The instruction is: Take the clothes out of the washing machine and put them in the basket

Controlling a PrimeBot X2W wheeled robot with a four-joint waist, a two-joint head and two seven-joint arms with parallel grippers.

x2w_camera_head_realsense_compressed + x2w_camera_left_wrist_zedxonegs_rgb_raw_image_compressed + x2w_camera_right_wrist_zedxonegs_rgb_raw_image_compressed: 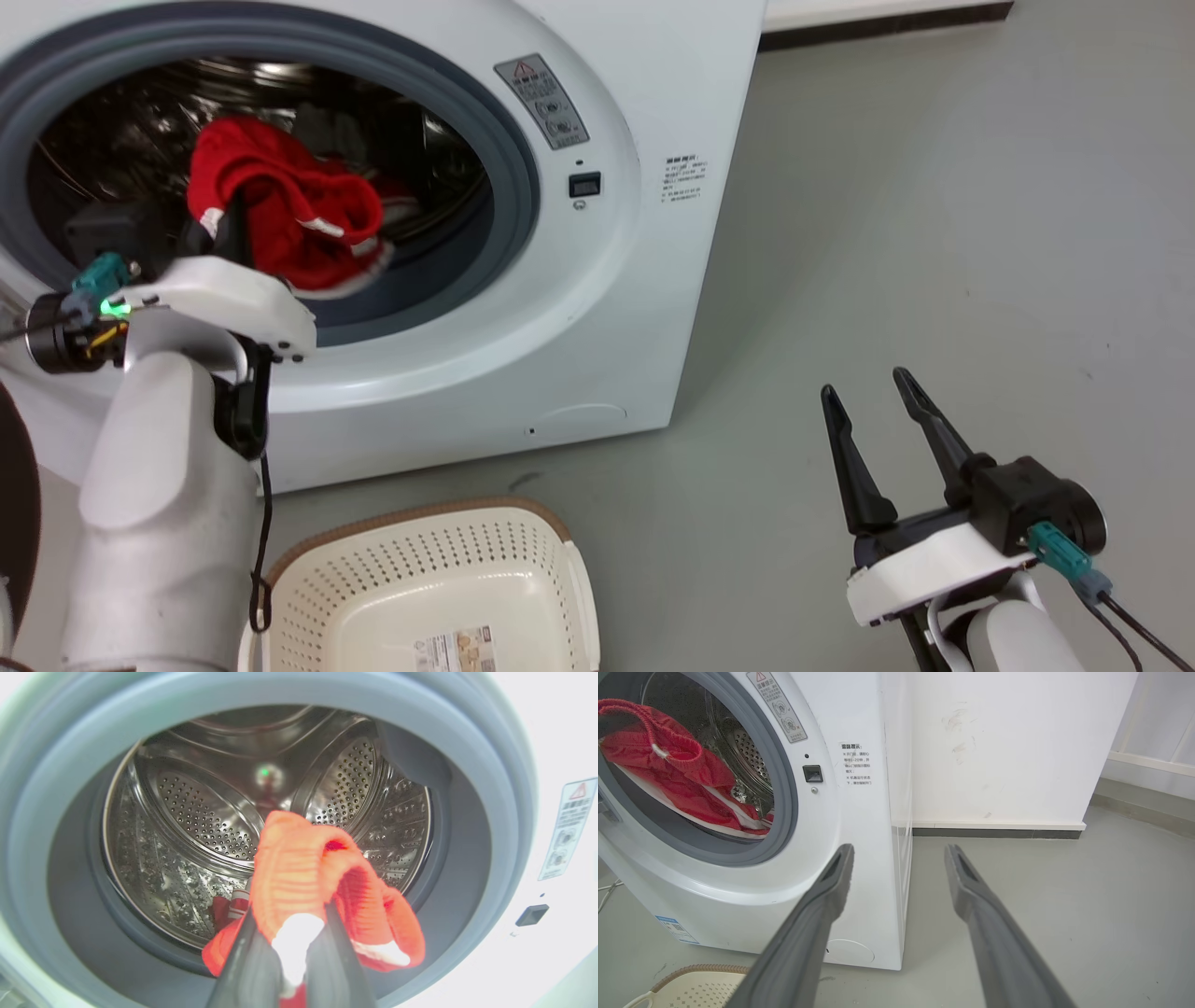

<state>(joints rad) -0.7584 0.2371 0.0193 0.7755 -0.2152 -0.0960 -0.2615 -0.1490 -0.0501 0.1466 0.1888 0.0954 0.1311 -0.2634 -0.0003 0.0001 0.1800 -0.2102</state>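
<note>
The basket (420, 512) lies nearer and lower than the left tool (289, 933), clamped on a red garment (280, 205) in the washing machine (653, 280).

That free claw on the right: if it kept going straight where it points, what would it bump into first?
Most likely the washing machine: the open right gripper aims at its front right corner. Depth is unclear, so it might slip past along the side toward the white wall.
</note>
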